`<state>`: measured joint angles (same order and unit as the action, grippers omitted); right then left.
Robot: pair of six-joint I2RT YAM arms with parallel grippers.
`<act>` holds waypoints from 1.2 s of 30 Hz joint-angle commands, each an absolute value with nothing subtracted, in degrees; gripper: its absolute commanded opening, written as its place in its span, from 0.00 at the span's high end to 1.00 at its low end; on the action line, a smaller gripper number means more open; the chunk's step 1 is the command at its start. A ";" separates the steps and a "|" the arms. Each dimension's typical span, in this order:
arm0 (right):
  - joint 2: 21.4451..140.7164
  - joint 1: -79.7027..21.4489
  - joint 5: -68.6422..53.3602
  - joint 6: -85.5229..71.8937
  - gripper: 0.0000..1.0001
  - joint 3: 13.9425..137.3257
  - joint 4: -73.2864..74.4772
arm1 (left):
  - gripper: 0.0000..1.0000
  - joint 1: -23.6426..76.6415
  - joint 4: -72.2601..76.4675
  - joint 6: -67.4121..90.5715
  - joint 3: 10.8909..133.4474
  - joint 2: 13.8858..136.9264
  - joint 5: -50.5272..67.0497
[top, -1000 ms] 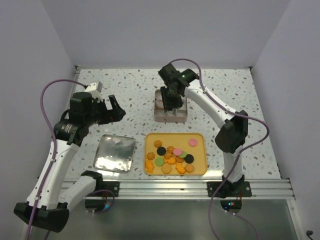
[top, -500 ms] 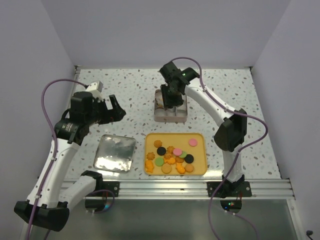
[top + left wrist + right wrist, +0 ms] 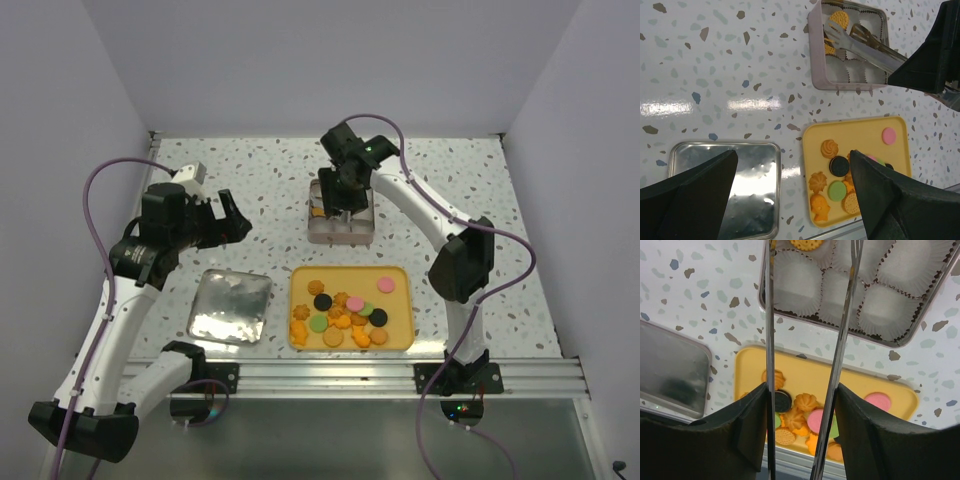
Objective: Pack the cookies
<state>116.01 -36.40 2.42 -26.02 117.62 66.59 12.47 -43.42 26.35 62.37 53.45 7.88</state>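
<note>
The cookies [image 3: 340, 315] lie piled on a yellow tray [image 3: 400, 340]: orange flower and round ones, plus black, green and pink discs [image 3: 840, 190]. A pink-rimmed box [image 3: 341, 234] of white paper cups stands behind the tray, with orange cookies [image 3: 840, 19] in its far cups. My right gripper [image 3: 345, 195] hangs over the box, shut on metal tongs [image 3: 842, 340]. The tongs' two arms are spread apart, their tips down in the box [image 3: 832, 30]. My left gripper [image 3: 232, 218] hovers open to the left, above the table, holding nothing.
A shiny metal lid [image 3: 230, 306] lies flat left of the yellow tray. The aluminium rail [image 3: 330, 375] runs along the near table edge. White walls close off the left, back and right sides.
The tongs' arms have spread apart over the box as my right gripper eased its squeeze. The left arm has not moved.
</note>
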 commanded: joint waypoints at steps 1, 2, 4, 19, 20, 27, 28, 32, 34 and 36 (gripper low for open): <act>114.61 -36.04 1.67 -25.14 0.44 117.77 65.13 | 0.00 12.74 -43.07 25.40 64.34 53.35 7.91; 114.52 -36.04 1.67 -25.14 0.44 117.86 65.21 | 0.00 12.74 -43.07 25.49 64.34 53.35 7.91; 114.00 -36.04 1.58 -25.22 0.44 118.21 65.30 | 0.00 12.83 -43.07 25.49 64.51 53.26 8.00; 99.33 -36.21 0.18 -28.03 0.48 109.61 65.66 | 0.00 12.74 -43.16 25.66 64.34 53.17 7.91; 98.27 -36.21 0.09 -28.21 0.49 107.34 65.65 | 0.00 12.74 -43.15 25.66 64.34 53.09 8.00; 86.85 -40.77 -5.36 -29.62 0.50 94.76 63.99 | 0.00 12.75 -42.80 25.66 62.58 52.38 8.17; 84.40 -42.09 -5.10 -30.40 0.50 93.09 63.20 | 0.00 12.74 -42.63 25.75 62.32 52.30 8.26; 79.90 -49.38 -3.52 -33.57 0.52 82.66 63.11 | 0.00 12.83 -42.54 25.93 61.44 51.77 8.70; 76.75 -50.53 -3.86 -36.02 0.54 78.77 61.62 | 0.00 12.74 -42.54 26.19 61.26 51.59 8.79; 75.07 -51.50 -4.30 -37.96 0.54 74.28 60.04 | 0.00 12.83 -42.54 26.54 60.56 50.89 9.14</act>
<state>79.09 -51.09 -3.79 -33.34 78.15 62.94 12.47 -43.33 26.39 61.41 52.34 8.01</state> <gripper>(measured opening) 0.466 0.997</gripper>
